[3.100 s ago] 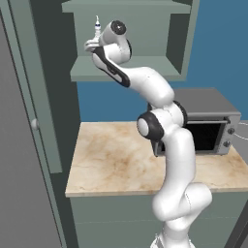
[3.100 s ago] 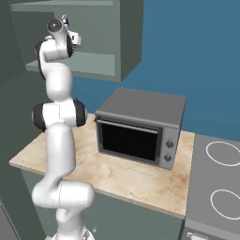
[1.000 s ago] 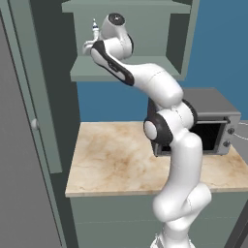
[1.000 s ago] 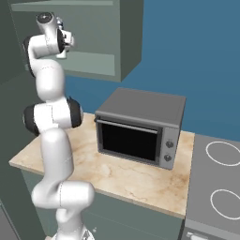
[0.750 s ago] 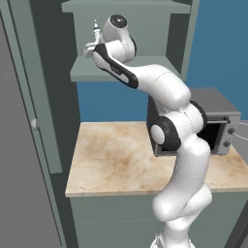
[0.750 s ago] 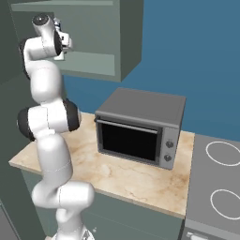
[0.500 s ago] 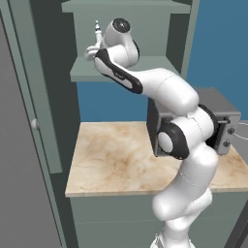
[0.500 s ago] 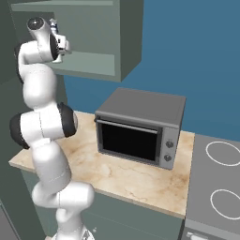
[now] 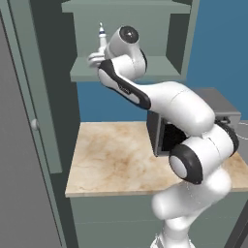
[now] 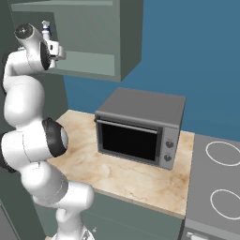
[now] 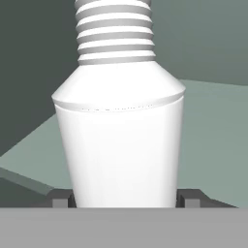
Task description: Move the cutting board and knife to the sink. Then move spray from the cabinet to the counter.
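1 spray (image 11: 118, 140) lifted off cabinet (image 9: 126, 75) shelf, btwn gripper (image 11: 123, 198) fingertips at 6 o'clock; jaws wide, grip confirmed. 1 counter (image 9: 116, 155).

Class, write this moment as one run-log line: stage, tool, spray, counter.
stage: fetching spray from cabinet | tool: fingers either side of the spray, grip confirmed | spray: upright in gripper | counter: no spray yet

Rendered kitchen showing: marbled counter (image 9: 121, 155) sitting over grey-green fronts, oven (image 10: 140, 126) standing on it, wall cabinet (image 10: 93, 37) hanging above, stovetop (image 10: 218, 183) lying alongside
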